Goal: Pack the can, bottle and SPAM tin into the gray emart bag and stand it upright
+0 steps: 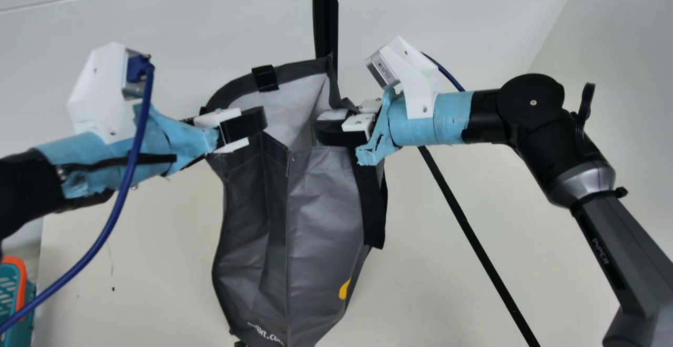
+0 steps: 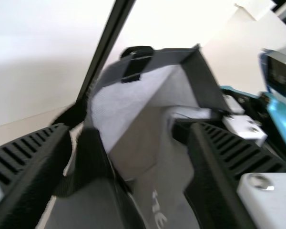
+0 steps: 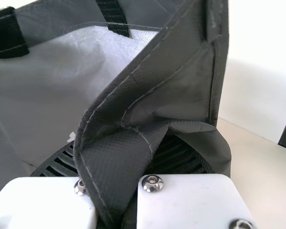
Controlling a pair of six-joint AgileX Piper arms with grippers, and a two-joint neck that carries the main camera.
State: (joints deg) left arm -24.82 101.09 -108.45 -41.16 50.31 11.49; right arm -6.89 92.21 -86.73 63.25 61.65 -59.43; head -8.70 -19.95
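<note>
My right arm comes nearest the camera: it climbs from the lower right corner of the main view, bends at its black joints and runs nearly level leftward to the bag. My left arm enters from the left edge and slopes gently up to the bag's other side.

Between them is the gray emart bag, mouth up and gaping, its pale lining on show; its base runs off the bottom of the view, so I cannot tell how it sits on the bench.

My right gripper is closed on its rim, one finger inside the mouth and the other outside, a crumpled fold pinched between. My left gripper is open at the left side of the mouth: its ribbed fingers stand wide apart, though I cannot tell whether either touches the cloth.

A black handle hangs down the bag's right side.
</note>
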